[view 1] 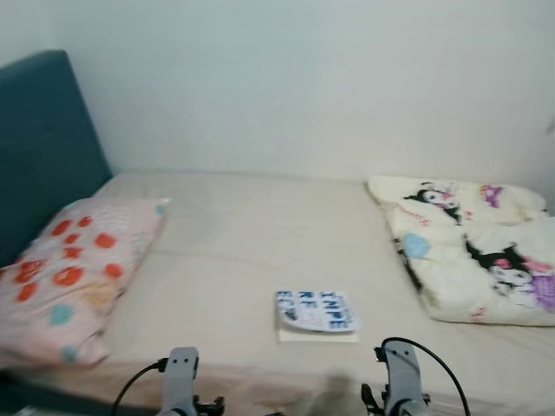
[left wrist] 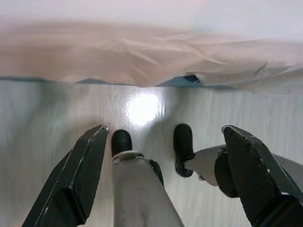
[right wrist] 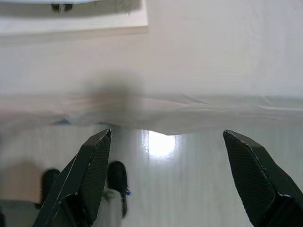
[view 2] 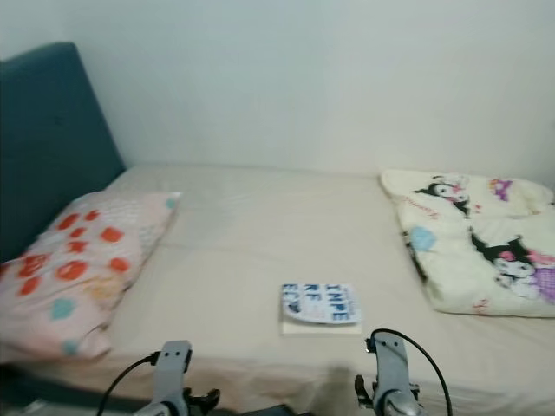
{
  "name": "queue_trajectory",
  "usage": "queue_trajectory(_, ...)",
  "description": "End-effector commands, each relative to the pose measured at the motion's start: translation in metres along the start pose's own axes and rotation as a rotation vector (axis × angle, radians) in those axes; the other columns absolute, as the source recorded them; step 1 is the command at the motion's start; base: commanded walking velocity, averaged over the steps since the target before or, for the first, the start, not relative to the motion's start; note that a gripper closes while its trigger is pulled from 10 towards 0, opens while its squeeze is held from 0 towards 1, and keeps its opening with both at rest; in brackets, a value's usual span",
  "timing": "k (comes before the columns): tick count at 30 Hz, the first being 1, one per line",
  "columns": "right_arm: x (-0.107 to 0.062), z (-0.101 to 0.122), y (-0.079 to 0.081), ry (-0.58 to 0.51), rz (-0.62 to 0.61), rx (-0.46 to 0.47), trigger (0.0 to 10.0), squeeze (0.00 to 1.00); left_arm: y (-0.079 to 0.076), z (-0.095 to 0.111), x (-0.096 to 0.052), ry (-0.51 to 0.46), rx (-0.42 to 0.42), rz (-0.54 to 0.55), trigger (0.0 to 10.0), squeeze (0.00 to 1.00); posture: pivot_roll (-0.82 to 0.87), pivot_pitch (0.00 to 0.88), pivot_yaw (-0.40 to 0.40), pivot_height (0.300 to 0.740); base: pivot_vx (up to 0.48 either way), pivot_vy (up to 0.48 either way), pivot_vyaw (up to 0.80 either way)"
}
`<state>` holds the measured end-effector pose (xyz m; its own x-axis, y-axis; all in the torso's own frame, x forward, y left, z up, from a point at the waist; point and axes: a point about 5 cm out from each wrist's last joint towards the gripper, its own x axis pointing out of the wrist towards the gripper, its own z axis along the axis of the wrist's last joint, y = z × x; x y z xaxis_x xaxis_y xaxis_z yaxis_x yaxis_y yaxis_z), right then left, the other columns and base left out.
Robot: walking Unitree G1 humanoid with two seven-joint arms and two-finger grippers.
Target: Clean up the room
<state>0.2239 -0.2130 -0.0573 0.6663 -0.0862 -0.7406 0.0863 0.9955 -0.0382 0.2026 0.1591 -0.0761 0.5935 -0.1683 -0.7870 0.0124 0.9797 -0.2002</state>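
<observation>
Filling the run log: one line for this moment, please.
bed: book near front edge, pillow, blanket | left gripper open over floor | right gripper open, at bed edge

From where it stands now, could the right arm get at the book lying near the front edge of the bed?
Probably yes. The book lies flat near the bed's front edge with nothing around it, slightly left of the right gripper, which hangs open, low by the edge. It would have to rise and go forward.

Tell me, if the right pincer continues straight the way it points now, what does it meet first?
The right pincer, open, points down over the glossy floor toward the hanging edge of the bed sheet. Probably it meets the sheet first, though depth is unclear and the floor may come sooner.
</observation>
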Motion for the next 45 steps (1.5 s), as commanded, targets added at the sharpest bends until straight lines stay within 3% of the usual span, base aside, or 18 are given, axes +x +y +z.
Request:
queue_trajectory(1,-0.001,-0.003,0.000,0.000,0.001,0.038,10.0,0.00,0.003,-0.006,-0.001,0.025,-0.016,-0.003,10.0,0.00,0.04,0.000,-0.021,0.723,0.000,-0.277,0.00)
queue_trajectory(8,0.001,0.005,0.002,-0.030,0.018,0.068,10.0,0.00,0.004,-0.008,-0.002,0.037,-0.013,0.015,10.0,0.00,0.04,0.000,-0.019,0.723,0.000,-0.428,0.00)
queue_trajectory(14,0.002,0.017,-0.001,-0.074,0.013,0.111,10.0,0.00,0.005,-0.008,-0.002,0.028,-0.045,0.036,10.0,0.00,0.04,0.000,-0.019,0.723,0.000,0.000,0.00)
queue_trajectory(19,0.003,0.036,-0.003,-0.142,0.029,0.201,10.0,0.00,0.005,-0.008,-0.002,0.031,-0.038,0.038,10.0,0.00,0.04,0.000,-0.017,0.723,0.000,0.000,0.00)
queue_trajectory(22,0.004,0.061,-0.002,-0.240,0.090,0.341,10.0,0.00,0.006,-0.008,-0.002,0.031,-0.038,0.040,10.0,0.00,0.04,0.000,-0.016,0.723,0.000,0.000,0.00)
queue_trajectory(23,0.003,0.075,0.001,-0.298,0.152,0.408,10.0,0.13,0.005,-0.008,-0.002,0.030,-0.038,0.041,10.0,0.00,0.05,0.000,-0.018,0.723,0.000,0.000,0.00)
queue_trajectory(24,0.002,0.081,0.003,-0.325,0.183,0.433,10.0,0.68,0.005,-0.008,-0.002,0.029,-0.038,0.040,10.0,0.00,0.05,0.000,-0.018,0.723,0.000,0.000,0.00)
queue_trajectory(26,0.002,0.084,0.004,-0.338,0.200,0.445,10.0,0.68,0.005,-0.008,-0.002,0.028,-0.038,0.040,10.0,0.00,0.05,0.000,-0.018,0.723,0.000,0.000,0.00)
queue_trajectory(27,0.002,0.090,0.006,-0.365,0.222,0.456,10.0,1.00,0.005,-0.008,-0.002,0.028,-0.038,0.040,10.0,0.00,0.05,0.000,-0.018,0.723,0.000,0.000,0.00)
queue_trajectory(32,0.000,0.112,0.017,-0.425,0.304,0.435,10.0,1.00,0.006,-0.007,-0.002,0.023,-0.040,0.042,10.0,0.00,0.05,0.000,-0.025,0.723,0.000,0.000,0.00)
queue_trajectory(37,0.000,0.115,0.021,-0.415,0.333,0.423,10.0,1.00,0.007,-0.008,-0.002,0.025,-0.038,0.044,10.0,0.00,0.06,0.000,-0.028,0.723,0.000,0.000,0.00)
queue_trajectory(38,0.000,0.115,0.021,-0.418,0.341,0.411,10.0,0.21,0.007,-0.009,-0.002,0.027,-0.037,0.045,10.0,0.00,0.06,0.000,-0.029,0.723,0.000,0.000,0.00)
queue_trajectory(39,0.000,0.113,0.021,-0.406,0.331,0.407,10.0,0.00,0.008,-0.009,-0.003,0.028,-0.036,0.045,10.0,0.00,0.06,0.000,-0.029,0.723,0.000,0.000,0.00)
queue_trajectory(45,0.000,0.108,0.019,-0.409,0.320,0.393,10.0,0.00,0.008,-0.011,-0.003,0.035,-0.024,0.043,10.0,0.00,0.06,0.000,-0.029,0.723,0.000,0.000,0.64)
